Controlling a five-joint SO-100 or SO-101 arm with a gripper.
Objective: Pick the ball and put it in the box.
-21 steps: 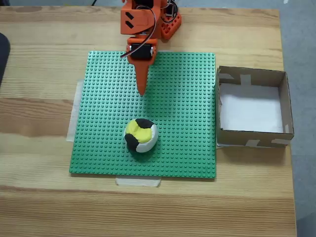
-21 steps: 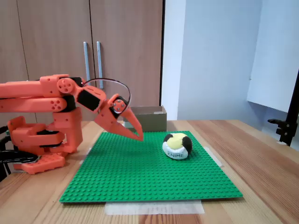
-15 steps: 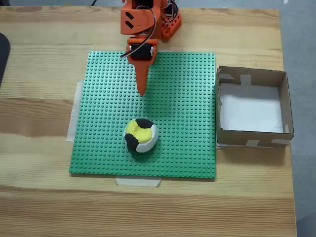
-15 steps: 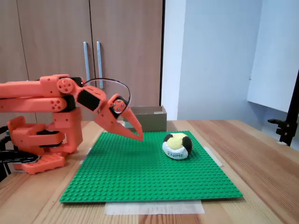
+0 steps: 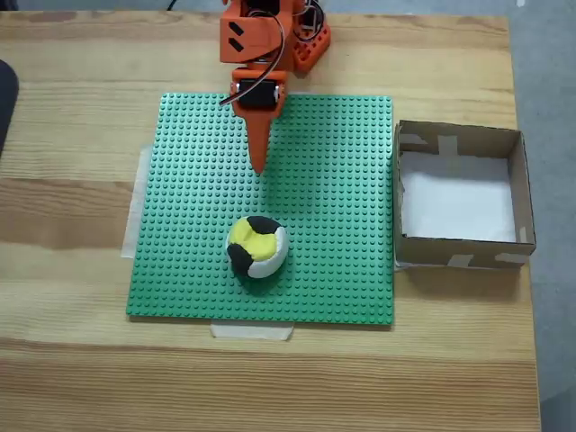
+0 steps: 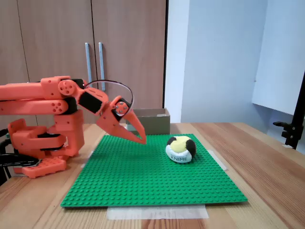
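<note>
— Biggest thing first?
— Wooden table (image 5: 81, 90), planks running side to side in a fixed view; pale wood again in the side-on one (image 6: 248, 143).
— Then?
— Green studded baseplate (image 5: 342, 180), taped flat near the middle of the table; same plate seen from the side (image 6: 143, 186). Strips of pale tape (image 5: 252, 331) under its near edge.
— Next down?
— Orange arm (image 6: 43, 100), base at the table's far edge in a fixed view from above (image 5: 301, 45), reaching over the plate's far edge.
— And the box?
— Brown cardboard box (image 5: 522, 189), white bottom, pale tape at the corners, standing on the table's right edge, touching or just beside the plate's right edge. Nothing inside. From the side, just a brown wall (image 6: 155, 121) behind the arm.
— The gripper?
— Gripper (image 5: 259, 167) tilted down over the far half of the plate, above the studs and not touching them (image 6: 142, 140). Fingers pressed together into one point, nothing between them.
— Smallest?
— Ball (image 5: 256, 246), yellow, black and white, resting on the plate toward its near edge, well apart from the gripper and from the box. From the side (image 6: 180, 149), lettering on its white patch.
</note>
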